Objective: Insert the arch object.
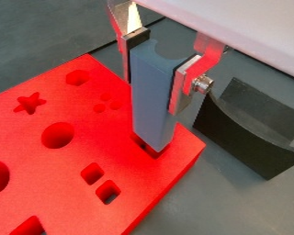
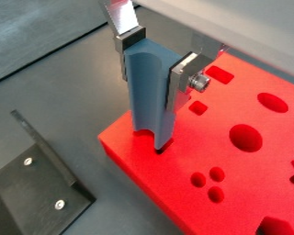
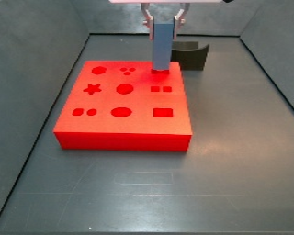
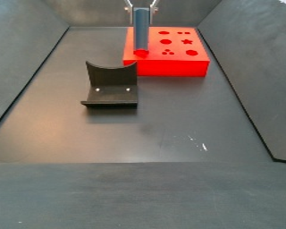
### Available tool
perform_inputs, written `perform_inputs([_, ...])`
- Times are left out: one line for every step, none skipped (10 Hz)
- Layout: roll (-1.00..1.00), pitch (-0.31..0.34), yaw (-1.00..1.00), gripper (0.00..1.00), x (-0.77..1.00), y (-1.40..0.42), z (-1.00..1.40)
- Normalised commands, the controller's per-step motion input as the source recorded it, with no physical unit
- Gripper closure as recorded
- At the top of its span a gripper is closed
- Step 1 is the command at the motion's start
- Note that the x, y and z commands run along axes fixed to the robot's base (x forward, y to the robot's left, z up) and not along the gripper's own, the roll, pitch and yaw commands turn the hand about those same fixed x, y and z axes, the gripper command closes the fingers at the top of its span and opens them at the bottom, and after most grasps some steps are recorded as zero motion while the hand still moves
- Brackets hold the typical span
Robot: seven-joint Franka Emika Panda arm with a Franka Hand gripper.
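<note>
- Gripper (image 1: pixel 160 62) sits over the corner of the flat red slab with shaped holes (image 3: pixel 125 138), the corner nearest the dark L-shaped fixture (image 4: pixel 110 87)
- Its flat silver fingers (image 1: pixel 186 83) are clamped on an upright blue-grey bar (image 1: pixel 152 87); plates sit flush on both faces in both wrist views
- The bar stands vertical, with its lower end just above a slot at that slab corner (image 2: pixel 162 145)
- Arch object: it's the blue-grey bar held in the gripper
- The dark patch at the bar's foot (image 1: pixel 146 143) is just the slot opening, not the arch
- The notched dark part just beside the slab in a wrist view is the fixture, on the floor and clear of the gripper
- My read on the step: lining up before insertion, since the bar end is still above the slab's top face
- Next move, as I see it: straight-down press, keep the bar plumb, no side load on the slot walls, then open and lift straight up
- Risk: any tilt jams it in the slot
</note>
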Motion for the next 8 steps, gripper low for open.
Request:
perform_inputs([-0.02,-0.054,0.01,1.0,0.0,0.0,-0.13])
perform_inputs([0.0,-0.051,0.0,1.0,0.0,0.0,-0.17])
perform_inputs([0.0,-0.041,0.01,1.0,0.0,-0.07,-0.17])
perform_inputs([0.0,-0.056,0.01,1.0,0.05,-0.07,-0.2])
perform_inputs([0.0,-0.051,0.01,1.0,0.02,-0.06,-0.19])
perform_inputs([0.0,-0.053,0.01,1.0,0.05,-0.06,-0.18])
perform_inputs([0.0,-0.059,0.01,1.0,0.04,0.0,-0.24])
perform_inputs([0.0,-0.049,0.03,1.0,0.08,0.0,-0.25])
